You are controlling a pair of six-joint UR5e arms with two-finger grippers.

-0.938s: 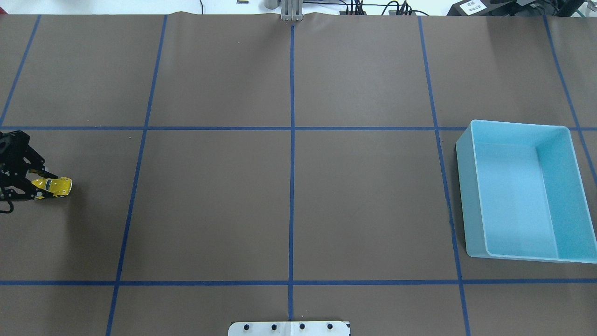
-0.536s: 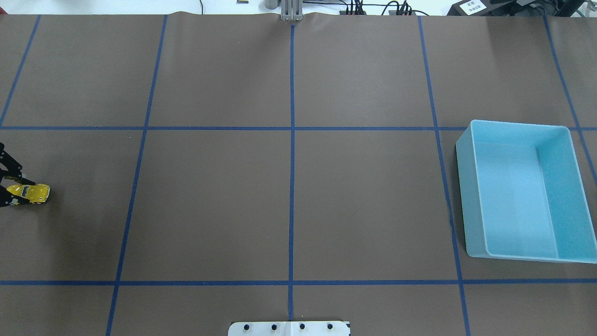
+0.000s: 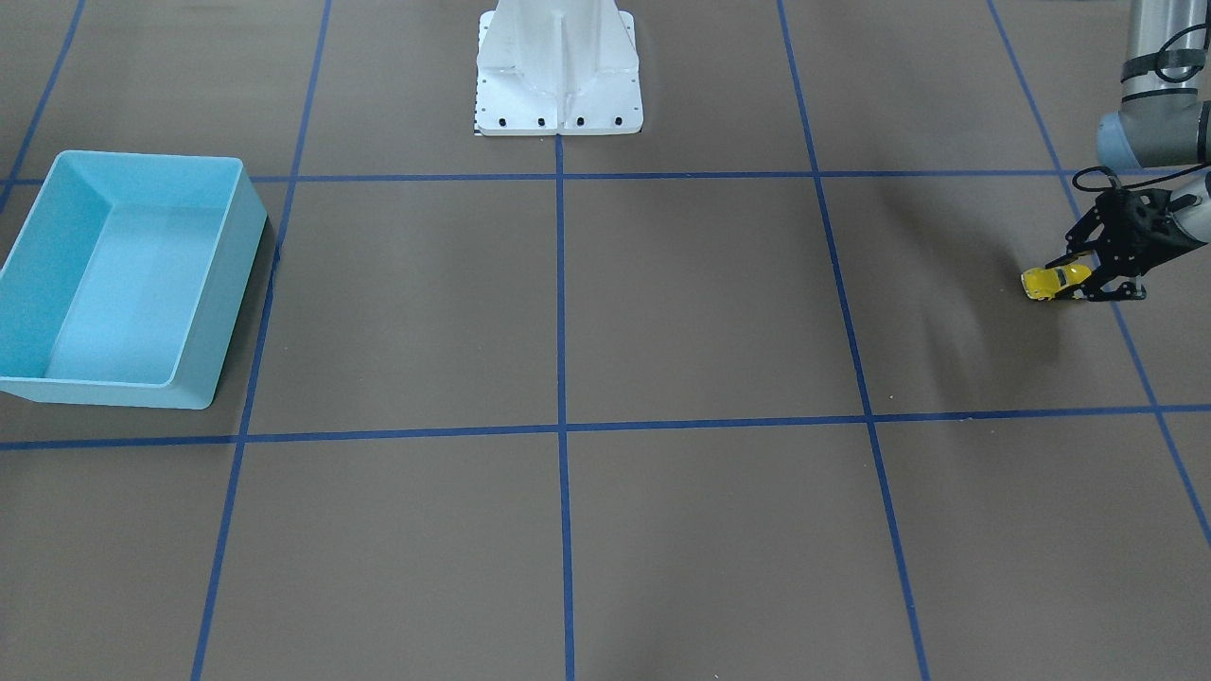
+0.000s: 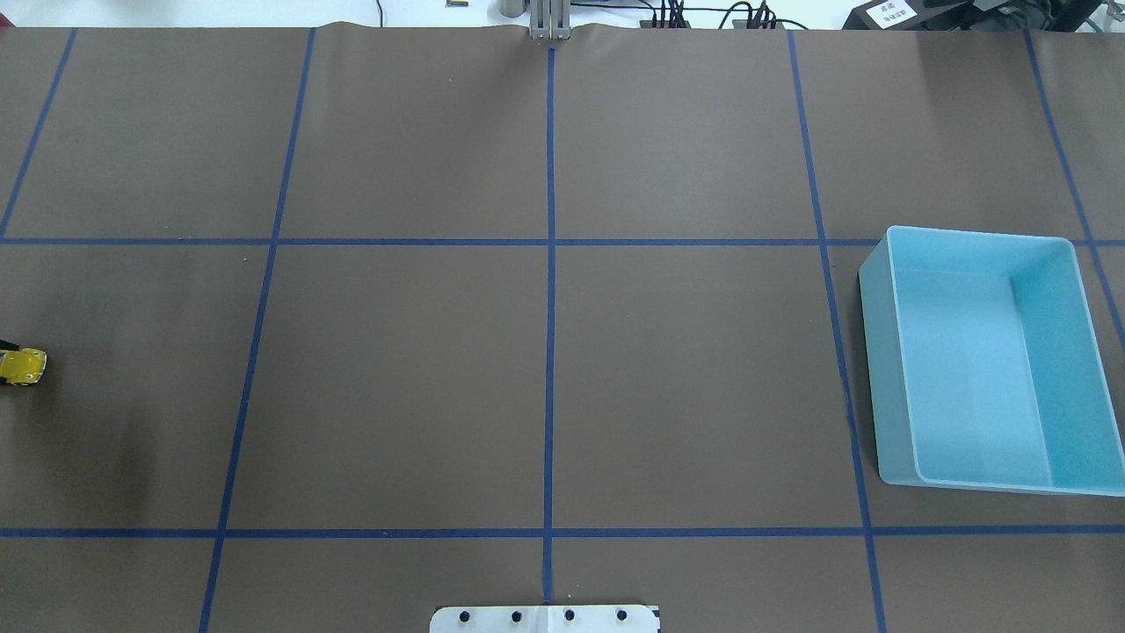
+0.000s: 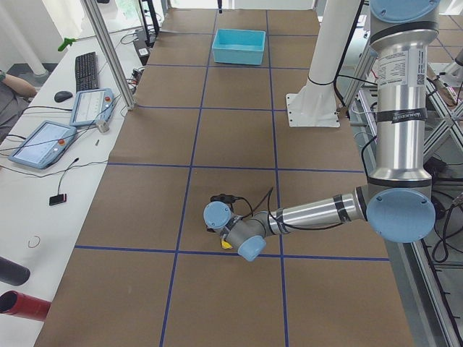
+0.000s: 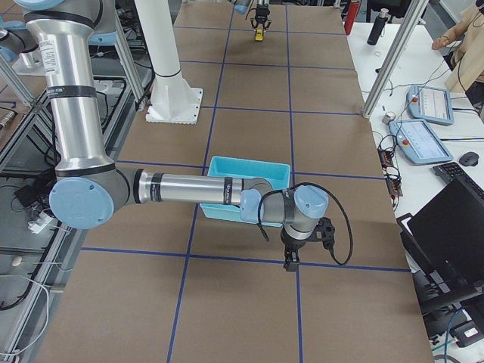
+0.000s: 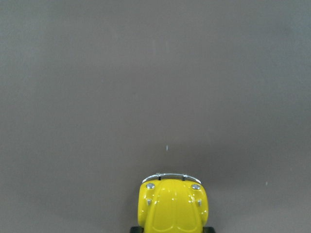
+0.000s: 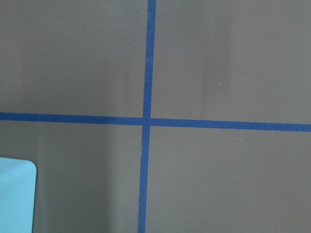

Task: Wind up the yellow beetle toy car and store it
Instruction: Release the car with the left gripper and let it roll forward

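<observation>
The yellow beetle toy car (image 3: 1048, 282) sits low on the brown table at the robot's far left. It also shows at the left edge of the overhead view (image 4: 24, 366), and its nose fills the bottom of the left wrist view (image 7: 172, 208). My left gripper (image 3: 1071, 281) is shut on the car's rear, its black fingers (image 3: 1067, 258) on both sides. The blue bin (image 3: 236, 274) stands far off on the table's other side (image 4: 881, 352). My right gripper (image 6: 291, 261) hangs near the bin; I cannot tell whether it is open or shut.
The white robot base (image 3: 558, 85) stands at the table's middle edge. Blue tape lines (image 4: 549, 352) grid the brown table cover. A side bench with tablets (image 5: 43, 141) and a keyboard runs along the operators' side.
My left gripper has pulled the car steadily leftward along the table. The gripper has almost left the overhead view, where only the car's nose shows. The bin has not moved.
</observation>
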